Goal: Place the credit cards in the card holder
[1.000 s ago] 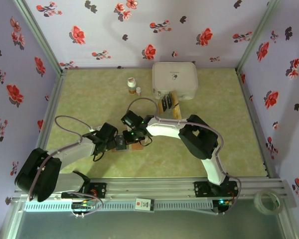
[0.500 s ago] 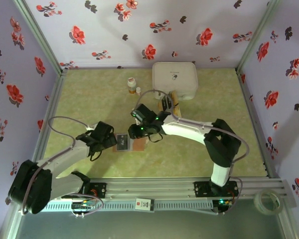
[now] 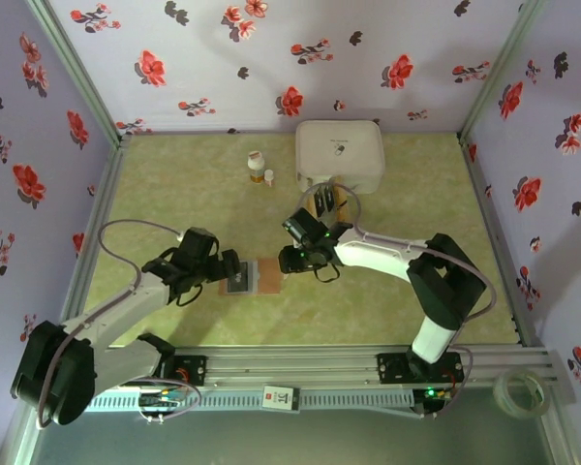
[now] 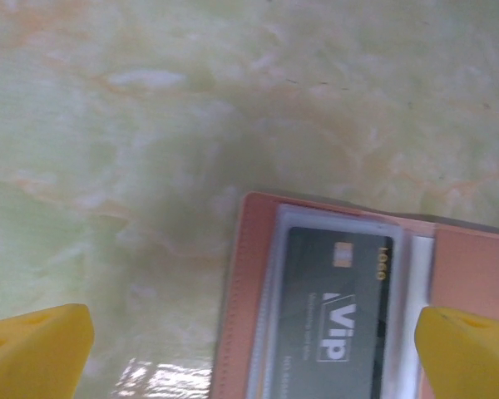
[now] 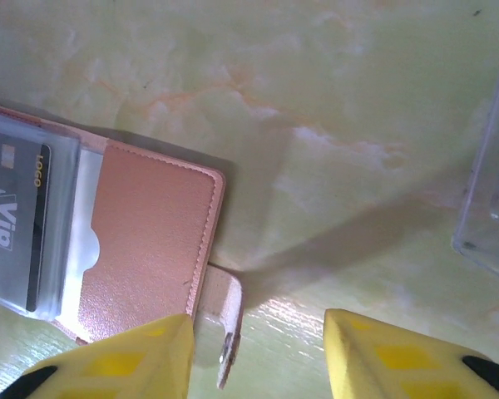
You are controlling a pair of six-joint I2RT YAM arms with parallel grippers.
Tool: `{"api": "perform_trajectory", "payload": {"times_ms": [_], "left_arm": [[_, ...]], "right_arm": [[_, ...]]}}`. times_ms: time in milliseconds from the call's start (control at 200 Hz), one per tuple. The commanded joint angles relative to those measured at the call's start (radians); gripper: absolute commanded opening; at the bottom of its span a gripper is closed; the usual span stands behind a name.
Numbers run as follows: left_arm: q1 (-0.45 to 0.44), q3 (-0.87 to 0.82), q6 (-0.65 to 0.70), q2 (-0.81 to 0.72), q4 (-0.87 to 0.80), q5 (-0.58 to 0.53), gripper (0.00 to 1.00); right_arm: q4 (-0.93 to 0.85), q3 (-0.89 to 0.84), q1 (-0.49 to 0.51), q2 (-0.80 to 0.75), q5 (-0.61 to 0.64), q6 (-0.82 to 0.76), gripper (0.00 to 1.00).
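The card holder lies open and flat on the table, reddish-brown, with a black VIP card tucked in its clear sleeve. My left gripper hovers over the holder's left end, open wide, with the card under the gap between its yellow fingers. My right gripper is open at the holder's right end. The holder's closing tab sticks up between its fingers, ungripped. More credit cards, black and tan, stand in a clear rack by the white box.
A large white rounded box sits at the back with the clear card rack just in front of it. Two small bottles stand left of the box. Flowered walls close in three sides of the green table.
The right gripper has opened, let go of the card holder and drawn back to the right. The left gripper has opened wider and risen. The holder now lies flat.
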Motion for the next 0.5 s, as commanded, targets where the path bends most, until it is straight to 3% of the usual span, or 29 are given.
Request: {"api": "perform_trajectory", "payload": {"times_ms": [0, 115, 385, 495], "left_arm": [[-0.009, -0.019, 0.033, 0.017, 0.094, 0.075, 1.00], [-0.016, -0.028, 0.039, 0.029, 0.133, 0.092, 1.00], [-0.030, -0.039, 0.037, 0.078, 0.186, 0.104, 1.00], [-0.036, -0.041, 0.039, 0.099, 0.202, 0.105, 1.00]], "right_arm": [[0.041, -0.018, 0.001, 0.026, -0.005, 0.014, 0.40], [0.049, -0.025, 0.000, 0.034, -0.013, 0.015, 0.32], [0.069, -0.059, 0.000, 0.021, -0.027, 0.031, 0.31], [0.077, -0.073, 0.001, 0.013, -0.031, 0.036, 0.24]]}}
